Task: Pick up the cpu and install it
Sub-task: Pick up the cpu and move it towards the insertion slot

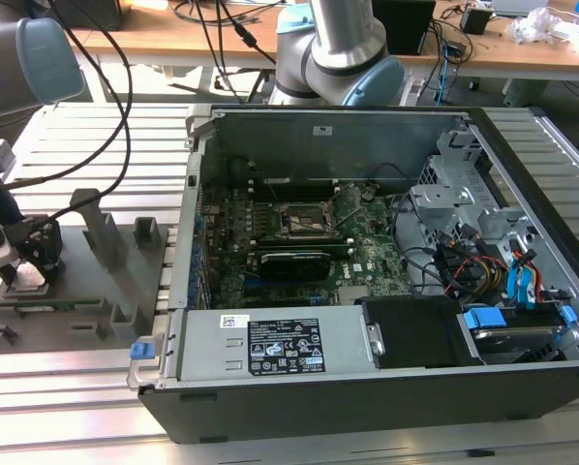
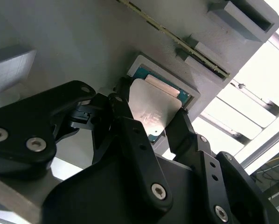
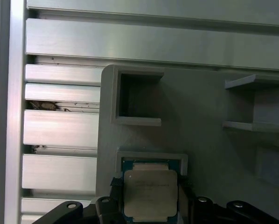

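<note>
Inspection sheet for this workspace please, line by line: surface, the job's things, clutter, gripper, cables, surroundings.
Surface: slotted aluminium table carrying a grey fixture and an open computer case.
Job's things: the cpu lies flat in a pocket of the fixture, not yet lifted. The motherboard socket sits inside the case, well apart from it.
Clutter: loose cables, black boxes and a crumpled plastic bag on the desk behind.
Gripper: the gripper is down at the fixture, and its jaws appear closed against two opposite sides of the cpu.
Cables: black cables run toward the wrist. Coloured cables lie inside the case.
Surroundings: wooden desk behind the table, with the arm base in front of it.
</note>
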`<action>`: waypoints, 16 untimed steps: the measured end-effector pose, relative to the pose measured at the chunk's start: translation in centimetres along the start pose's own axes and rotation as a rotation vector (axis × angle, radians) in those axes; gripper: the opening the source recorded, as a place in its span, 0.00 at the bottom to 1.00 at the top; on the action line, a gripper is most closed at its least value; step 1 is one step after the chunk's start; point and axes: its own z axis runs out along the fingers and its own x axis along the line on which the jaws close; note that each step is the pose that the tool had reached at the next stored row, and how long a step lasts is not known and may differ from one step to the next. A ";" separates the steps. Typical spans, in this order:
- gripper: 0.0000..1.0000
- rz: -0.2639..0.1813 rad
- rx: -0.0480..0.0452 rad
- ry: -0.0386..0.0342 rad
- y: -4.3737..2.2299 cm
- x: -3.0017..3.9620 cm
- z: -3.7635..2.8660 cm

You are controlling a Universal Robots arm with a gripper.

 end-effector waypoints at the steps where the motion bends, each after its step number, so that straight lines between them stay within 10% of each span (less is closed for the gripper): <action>1: 0.55 0.000 0.0000 0.0000 0.00 0.00 -0.01; 16: 0.55 0.000 0.0000 0.0001 -0.07 -0.06 -2.20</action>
